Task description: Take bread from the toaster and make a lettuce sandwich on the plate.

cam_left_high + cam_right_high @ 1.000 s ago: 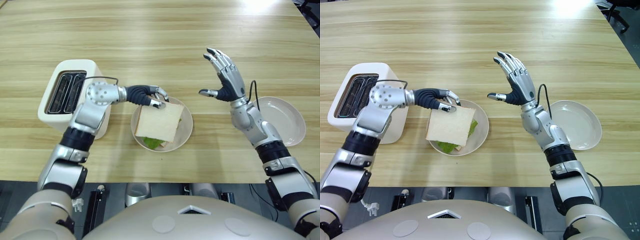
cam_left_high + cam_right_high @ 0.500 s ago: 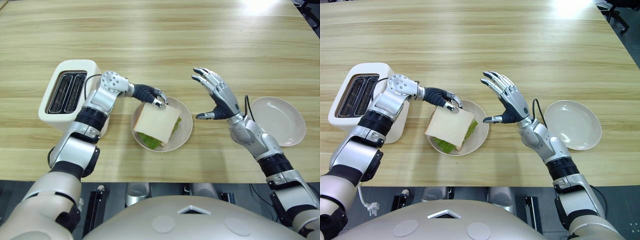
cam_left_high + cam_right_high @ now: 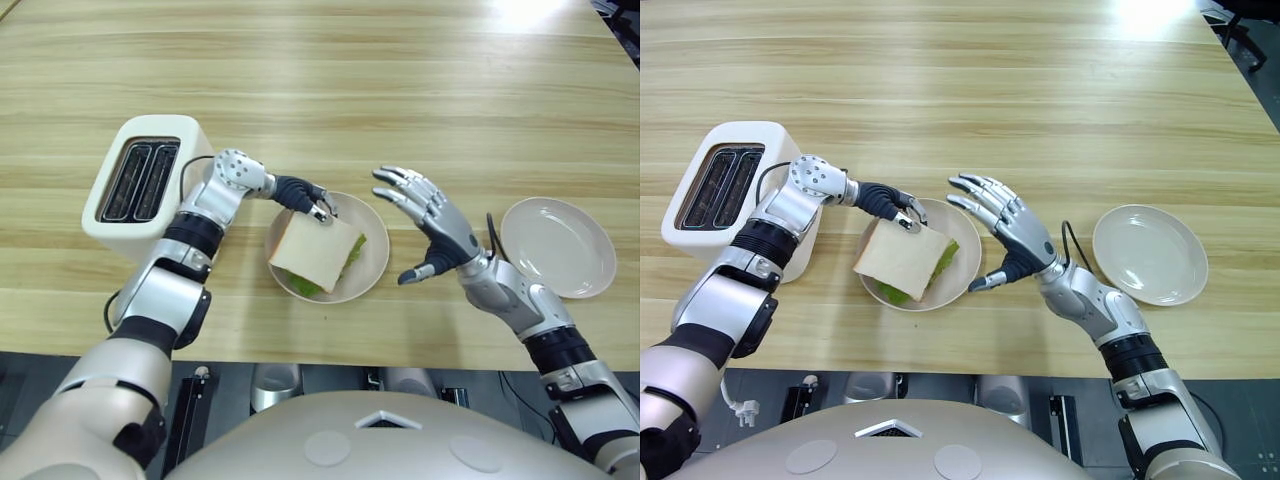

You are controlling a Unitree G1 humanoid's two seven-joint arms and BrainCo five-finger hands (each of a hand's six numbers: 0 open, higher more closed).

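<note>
Left hand [image 3: 308, 196]: fingers curled tight, tips pinching the middle of the far edge of the top bread slice [image 3: 313, 252]. The wrist comes in from the left, and the forearm passes just in front of the toaster. The slice sits tilted, with its held edge the far one and one corner pointing toward the near rim of the plate.

Right hand [image 3: 432, 222]: wide open, fingers spread and holding nothing. The palm is turned toward the sandwich plate and the thumb points down and left. It hovers over the table just right of the plate. In the right eye view its fingertips overlap the plate's right rim; contact with the rim can't be told.

The bread slice lies on lettuce [image 3: 300, 286]. Green shows under its near left edge and along its right edge. Both are in the round beige plate [image 3: 376, 262], at table centre near the front edge.

Toaster [image 3: 140, 185]: white, two dark slots on top, upright on the table left of the plate and well apart from it.

Second plate [image 3: 556, 247]: pale, round, at the far right of the table. It sits beyond the right forearm and touches nothing else.

Table [image 3: 320, 90]: light wood, grain running left to right.
</note>
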